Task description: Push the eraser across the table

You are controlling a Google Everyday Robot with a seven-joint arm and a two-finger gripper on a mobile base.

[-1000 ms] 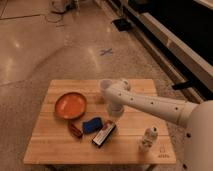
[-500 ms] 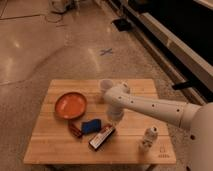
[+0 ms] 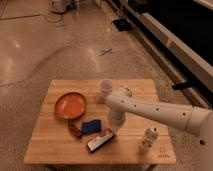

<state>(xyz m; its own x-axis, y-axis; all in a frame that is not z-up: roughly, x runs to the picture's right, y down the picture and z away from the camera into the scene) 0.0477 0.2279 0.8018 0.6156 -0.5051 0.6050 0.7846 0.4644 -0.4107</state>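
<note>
Since the earlier frame the eraser point(image 3: 100, 140) had slid toward the front edge of the table point(image 3: 52, 150) and a little to the left, and the arm point(image 3: 155, 111) had moved level after it. The eraser lay flat and slanted near the front edge, about midway along it, its white face with the red stripe turned up. The gripper point(image 3: 114, 126) pointed down just behind the eraser's right end, fingers pressed together and holding nothing; whether it touched the eraser could not be made out. The arm reached in over the right edge. Just behind the eraser's left end sat the blue object point(image 3: 91, 127), with the block point(image 3: 75, 131) beside it on the left, the three close together. The orange plate point(image 3: 70, 105) lay behind them toward the left edge. A clear cup point(image 3: 105, 88) stood upright near the middle of the back edge, well apart from the eraser. A white bottle point(image 3: 147, 138) stood upright toward the front right corner, where the dark mark point(image 3: 162, 156) showed.
</note>
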